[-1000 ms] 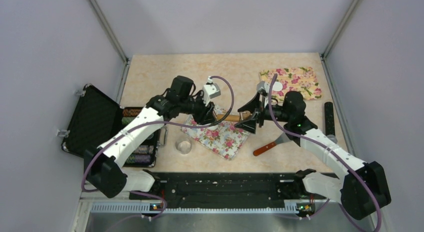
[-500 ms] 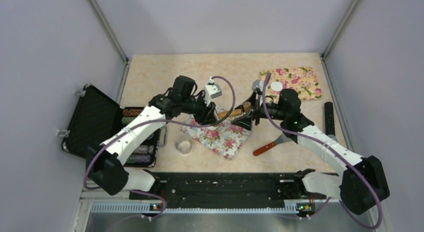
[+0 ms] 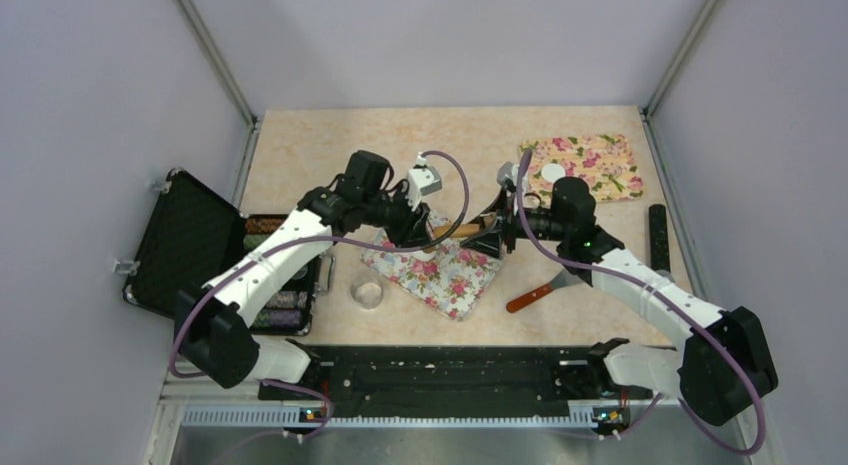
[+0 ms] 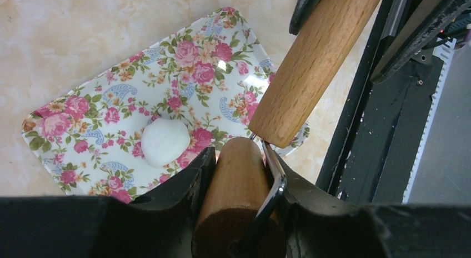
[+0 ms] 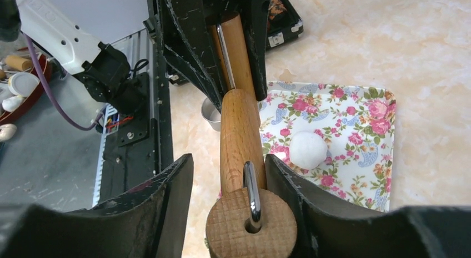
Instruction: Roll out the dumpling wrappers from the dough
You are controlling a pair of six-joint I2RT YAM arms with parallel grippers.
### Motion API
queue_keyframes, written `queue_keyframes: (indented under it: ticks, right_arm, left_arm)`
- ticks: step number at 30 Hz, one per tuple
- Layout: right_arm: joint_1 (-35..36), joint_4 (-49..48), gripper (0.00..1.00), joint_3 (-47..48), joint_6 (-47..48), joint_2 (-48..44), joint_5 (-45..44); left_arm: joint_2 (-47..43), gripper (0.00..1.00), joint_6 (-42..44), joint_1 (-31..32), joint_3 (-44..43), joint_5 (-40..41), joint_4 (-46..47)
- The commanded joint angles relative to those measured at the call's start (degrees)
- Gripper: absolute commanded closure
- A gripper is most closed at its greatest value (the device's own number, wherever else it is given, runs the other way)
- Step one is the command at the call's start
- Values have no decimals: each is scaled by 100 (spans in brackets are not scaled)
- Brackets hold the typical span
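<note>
From above, the left gripper [image 3: 418, 232] and the right gripper [image 3: 492, 237] face each other over the table [image 3: 330, 155]. Each one holds an end of the wooden rolling pin [image 3: 460, 228], which lies between them. Under them is the near flower mat [image 3: 450, 280]. The dough cannot be picked out here, because the arms are in the way. One flat white wrapper [image 3: 553, 172] lies on the far flower mat [image 3: 600, 160], well apart from both grippers. A small metal cup [image 3: 369, 294] stands just beside the near flower mat.

From the left wrist, the left gripper [image 4: 239, 158] is squeezed narrow on one roller of the rolling pin [image 4: 311, 64]. Its fingers [image 4: 183, 186] press the wood on both sides. The handle of the pin sticks out ahead and to the right. The dough [image 4: 165, 141] is a small white lump on the near flower mat [image 4: 83, 119]. It sits just beside the tip of the finger on the picture's left. It does not touch the pin.

From the right wrist, the right gripper [image 5: 228, 163] grips the other roller of the rolling pin [image 5: 239, 130], and the round wooden end fills the gap between its fingers. The left gripper [image 5: 236, 75] holds the far end. The dough [image 5: 308, 150] lies on the near flower mat [image 5: 355, 136], to the right of the pin and ahead of the right-hand finger, near but apart. The metal cup [image 5: 210, 115] peeks out left of the pin.
</note>
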State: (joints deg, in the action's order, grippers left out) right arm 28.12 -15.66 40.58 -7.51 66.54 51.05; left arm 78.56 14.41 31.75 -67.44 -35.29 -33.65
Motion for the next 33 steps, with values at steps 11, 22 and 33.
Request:
queue_keyframes:
  ticks: [11, 22, 33]
  right_arm:
    - [138, -317, 100, 191, 88, -174, 94]
    - [-27, 104, 100, 142, 561, -656, -646]
    - [-394, 897, 100, 216, 1745, -945, -1767]
  left_arm:
    - [9, 100, -79, 37, -365, -252, 347]
    - [-343, 16, -53, -102, -443, -18, 283]
    - [-831, 1, 671, -416, -90, 1726, 335]
